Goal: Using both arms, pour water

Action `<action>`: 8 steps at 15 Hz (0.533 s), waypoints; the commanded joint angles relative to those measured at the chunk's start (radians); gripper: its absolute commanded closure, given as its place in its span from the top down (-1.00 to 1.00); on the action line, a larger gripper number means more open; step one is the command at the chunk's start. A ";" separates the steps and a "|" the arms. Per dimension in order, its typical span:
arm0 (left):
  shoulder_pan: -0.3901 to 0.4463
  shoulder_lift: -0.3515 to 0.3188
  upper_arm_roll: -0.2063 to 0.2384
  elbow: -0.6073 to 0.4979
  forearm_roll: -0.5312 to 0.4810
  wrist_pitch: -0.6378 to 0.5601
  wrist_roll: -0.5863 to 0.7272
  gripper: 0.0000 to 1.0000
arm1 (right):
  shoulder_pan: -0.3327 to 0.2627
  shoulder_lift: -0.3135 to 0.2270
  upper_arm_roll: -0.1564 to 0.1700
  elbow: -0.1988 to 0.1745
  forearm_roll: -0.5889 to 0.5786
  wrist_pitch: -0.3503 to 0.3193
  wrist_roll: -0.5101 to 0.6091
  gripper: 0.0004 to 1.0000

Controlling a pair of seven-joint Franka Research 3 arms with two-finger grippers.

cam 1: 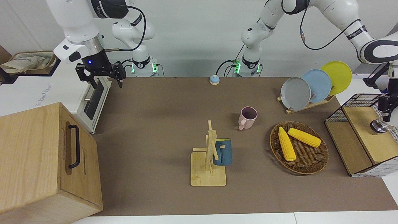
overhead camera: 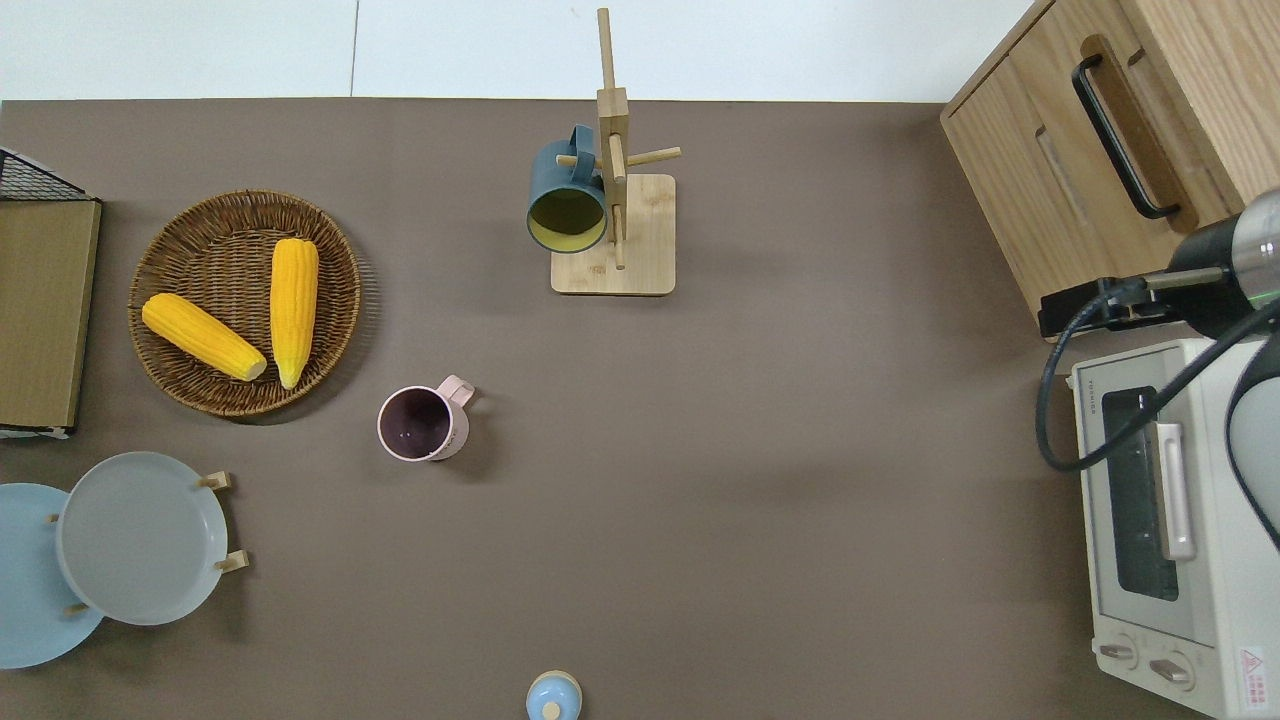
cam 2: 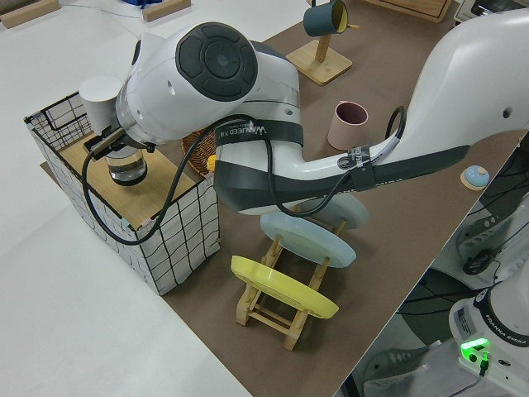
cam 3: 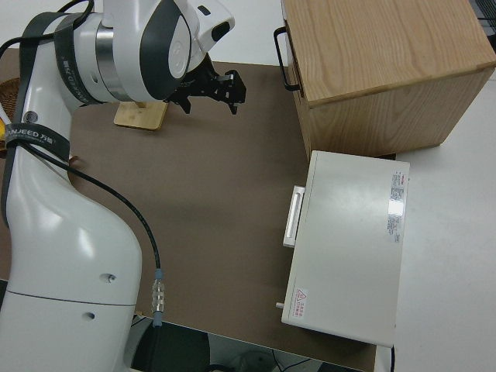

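The task looks to be near its end, because the left arm is setting down what it holds. The right gripper [cam 1: 100, 75] hangs high near the toaster oven [overhead camera: 1170, 520] at the right arm's end of the table, with its fingers spread open and nothing between them. The left gripper [cam 1: 387, 107] is over the wire basket [cam 2: 124, 198] at the left arm's end of the table, with its fingers closed on a small glass cup [cam 1: 379, 127] that it is setting down on the basket's wooden lid. The pink mug [overhead camera: 420, 423] stands upright on the brown table [overhead camera: 750, 450], between the corn basket [overhead camera: 245, 300] and the table's middle, well apart from both grippers. The blue mug [overhead camera: 566, 198] hangs on the wooden mug rack [overhead camera: 612, 230], farther from the robots than the pink mug. The next move probably asks the left gripper to set down the glass cup and let go of it
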 commanded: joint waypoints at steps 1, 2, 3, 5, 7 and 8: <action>0.005 0.029 -0.008 0.030 -0.045 0.017 0.064 -1.00 | -0.003 -0.005 0.000 0.005 0.017 -0.014 -0.007 0.98; 0.005 0.032 -0.007 0.024 -0.069 0.019 0.079 -1.00 | -0.003 -0.005 -0.001 0.005 0.017 -0.015 -0.007 0.98; 0.005 0.037 -0.008 0.022 -0.094 0.017 0.105 -1.00 | -0.003 -0.005 -0.001 0.005 0.017 -0.016 -0.007 0.98; 0.007 0.045 -0.007 0.019 -0.137 0.017 0.150 -1.00 | -0.003 -0.005 -0.001 0.005 0.017 -0.016 -0.007 0.98; 0.005 0.046 -0.007 0.019 -0.141 0.017 0.158 -0.91 | -0.003 -0.005 -0.001 0.005 0.017 -0.014 -0.007 0.98; 0.005 0.046 -0.007 0.019 -0.141 0.017 0.158 -0.73 | -0.003 -0.005 0.000 0.005 0.017 -0.014 -0.007 0.98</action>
